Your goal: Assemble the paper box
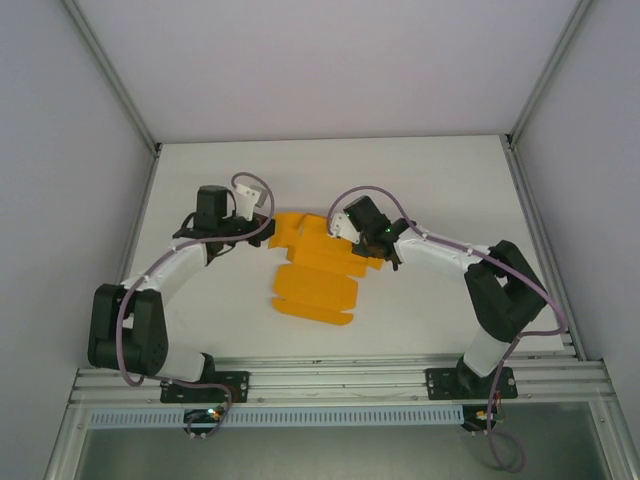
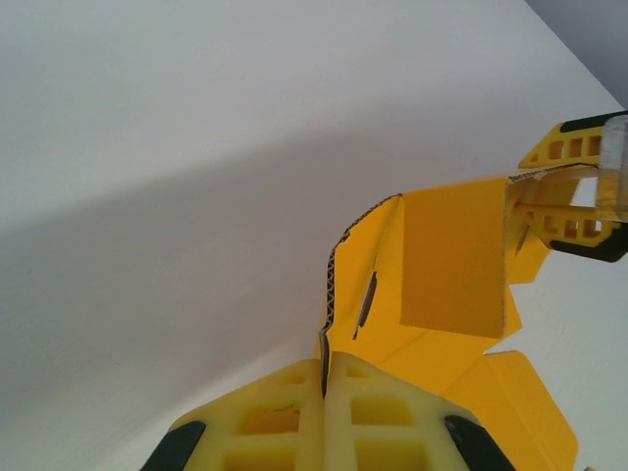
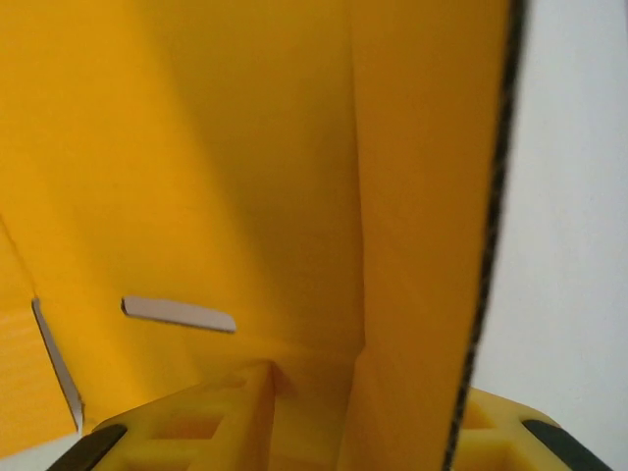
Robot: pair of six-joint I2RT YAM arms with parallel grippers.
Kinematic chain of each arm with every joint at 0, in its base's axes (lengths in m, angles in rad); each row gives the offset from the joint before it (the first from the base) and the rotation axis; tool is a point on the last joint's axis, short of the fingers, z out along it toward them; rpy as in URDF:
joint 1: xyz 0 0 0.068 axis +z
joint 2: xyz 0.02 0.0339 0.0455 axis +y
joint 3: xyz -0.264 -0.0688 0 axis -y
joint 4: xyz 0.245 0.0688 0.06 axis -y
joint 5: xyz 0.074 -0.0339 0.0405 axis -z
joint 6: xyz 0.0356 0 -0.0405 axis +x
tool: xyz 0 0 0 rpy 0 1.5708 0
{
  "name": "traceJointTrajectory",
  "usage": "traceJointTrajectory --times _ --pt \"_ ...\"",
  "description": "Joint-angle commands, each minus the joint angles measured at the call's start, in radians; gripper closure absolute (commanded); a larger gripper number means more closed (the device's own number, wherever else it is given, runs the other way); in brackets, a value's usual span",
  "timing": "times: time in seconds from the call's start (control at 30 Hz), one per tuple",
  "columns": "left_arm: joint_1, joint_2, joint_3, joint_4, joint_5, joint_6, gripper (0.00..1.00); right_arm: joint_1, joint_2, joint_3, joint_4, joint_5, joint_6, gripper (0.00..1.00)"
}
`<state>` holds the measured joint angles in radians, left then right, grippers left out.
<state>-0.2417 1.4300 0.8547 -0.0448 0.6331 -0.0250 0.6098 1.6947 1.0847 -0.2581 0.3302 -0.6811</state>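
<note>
Paper box (image 1: 315, 285) lies mid-table (image 1: 420, 180), mostly a flat unfolded sheet. Its far-left part is raised btwn the two arms. Left gripper (image 2: 324, 392) is clenched on a raw card edge, pads tight, w/ the corrugated edge running up from them. Right gripper (image 2: 579, 191) meets the upright flap (image 2: 451, 255) from the other side, fingers either side of its edge w/ some gap. Can't tell if that's a real pinch or slack.

Risks, as I judge them:
- If the right hold is slack, the flap prob. springs back flat and the fold is lost.
- Left has only a thin edge, so a pull against the right arm could tear or crumple the card.
- The same pull could drag the whole sheet across the table, since nothing pins the near half.
- The grippers are close together, so the wrists could collide if both swing inward.

Hard to make out:
- In the right wrist view the card is v. close & blurred. A pale slot (image 3: 179, 313) shows, but which panel it belongs to is unclear.
- From above, the arms cover the raised part, so creases & tabs there aren't readable.
- Pad contact on the right side is hidden.
</note>
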Motion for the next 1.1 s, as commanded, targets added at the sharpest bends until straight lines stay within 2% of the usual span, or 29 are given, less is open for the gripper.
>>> traceJointTrajectory --times 0.0,0.17,0.2,0.3,0.4,0.43,0.5,0.53,0.6,0.83,0.9,1.0,1.07 --pt "-0.002 -0.032 -0.005 0.035 0.023 0.037 1.0 -0.015 -0.042 -0.018 -0.03 -0.014 0.011 0.7" --pt "-0.001 -0.015 0.003 0.03 0.015 0.031 1.0 -0.015 -0.058 -0.027 0.064 0.026 0.016 0.72" --pt "-0.001 -0.011 0.001 0.032 0.009 0.029 1.0 -0.014 -0.058 -0.029 0.09 0.049 0.014 0.75" --pt "-0.001 0.006 -0.002 0.06 -0.007 0.003 1.0 0.001 -0.06 -0.041 0.178 0.128 -0.026 1.0" --pt "-0.003 0.031 0.004 0.096 -0.012 -0.038 1.0 0.038 -0.05 -0.072 0.327 0.262 -0.129 1.0" --pt "-0.002 0.039 0.013 0.101 -0.021 -0.052 0.94 0.047 -0.04 -0.083 0.4 0.313 -0.171 1.0" --pt "-0.003 0.047 0.029 0.092 -0.052 -0.074 0.69 0.056 -0.022 -0.112 0.559 0.386 -0.27 1.0" --pt "-0.002 0.049 0.039 0.078 -0.066 -0.079 0.43 0.061 -0.01 -0.131 0.661 0.419 -0.338 1.0" --pt "-0.003 0.043 0.052 0.05 -0.12 -0.097 0.01 0.066 0.019 -0.151 0.81 0.462 -0.449 1.0" --pt "0.0 0.008 0.051 -0.07 -0.386 -0.169 0.0 0.082 0.178 -0.19 1.203 0.521 -0.752 1.0" --pt "0.012 0.005 0.044 -0.076 -0.438 -0.204 0.0 0.085 0.227 -0.183 1.22 0.531 -0.787 1.0" --pt "0.036 0.013 0.045 -0.073 -0.458 -0.245 0.0 0.085 0.271 -0.191 1.224 0.521 -0.766 1.0" --pt "0.05 0.023 0.05 -0.07 -0.474 -0.275 0.0 0.085 0.273 -0.193 1.128 0.5 -0.703 1.0"
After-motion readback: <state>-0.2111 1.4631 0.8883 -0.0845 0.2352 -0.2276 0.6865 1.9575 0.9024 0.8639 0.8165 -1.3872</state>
